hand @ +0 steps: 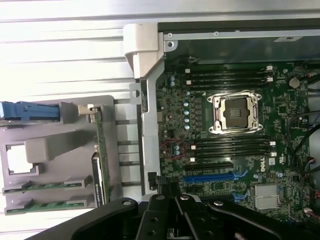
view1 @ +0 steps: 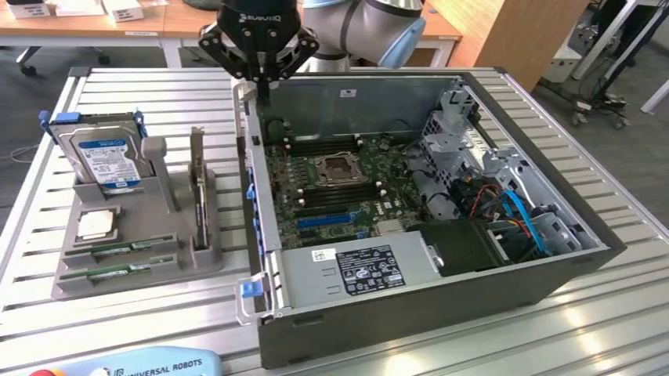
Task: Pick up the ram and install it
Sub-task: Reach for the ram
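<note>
Two alike: the ram and its twin lay flat, side by side, in the grey holder at the exterior view's left. The gripper hung clenched on nothing, over the case wall, well apart from both. Risks, as I judged them: shut fingers would only knock a stick, and a grab might catch the twin or the holder's lip. The hard drive and processor chip crowded the holder; the case wall stood between.
</note>
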Controlling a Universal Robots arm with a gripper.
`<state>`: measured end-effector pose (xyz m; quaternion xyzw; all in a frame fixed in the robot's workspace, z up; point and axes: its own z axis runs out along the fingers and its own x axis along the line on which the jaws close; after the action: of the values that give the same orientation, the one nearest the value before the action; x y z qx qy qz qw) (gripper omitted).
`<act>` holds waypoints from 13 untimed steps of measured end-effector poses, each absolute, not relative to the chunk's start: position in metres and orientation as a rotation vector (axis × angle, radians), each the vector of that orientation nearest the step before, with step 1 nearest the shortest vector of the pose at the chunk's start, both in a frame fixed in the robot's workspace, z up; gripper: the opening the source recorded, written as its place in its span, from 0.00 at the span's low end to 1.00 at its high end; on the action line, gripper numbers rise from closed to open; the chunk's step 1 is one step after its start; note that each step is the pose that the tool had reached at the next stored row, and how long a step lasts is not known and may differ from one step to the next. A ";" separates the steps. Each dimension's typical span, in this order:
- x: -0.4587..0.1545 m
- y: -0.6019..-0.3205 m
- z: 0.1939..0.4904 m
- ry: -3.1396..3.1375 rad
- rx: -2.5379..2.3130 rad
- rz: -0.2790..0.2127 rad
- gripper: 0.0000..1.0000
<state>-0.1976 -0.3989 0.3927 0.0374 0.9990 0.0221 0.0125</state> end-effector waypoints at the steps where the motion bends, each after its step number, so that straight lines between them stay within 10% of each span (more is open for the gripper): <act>1: -0.201 -0.399 0.393 3.114 0.117 0.069 0.10; 13: -0.234 -0.399 0.393 3.114 0.117 0.069 0.10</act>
<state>-0.2342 -0.3989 0.3926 0.0374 0.9990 0.0221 0.0125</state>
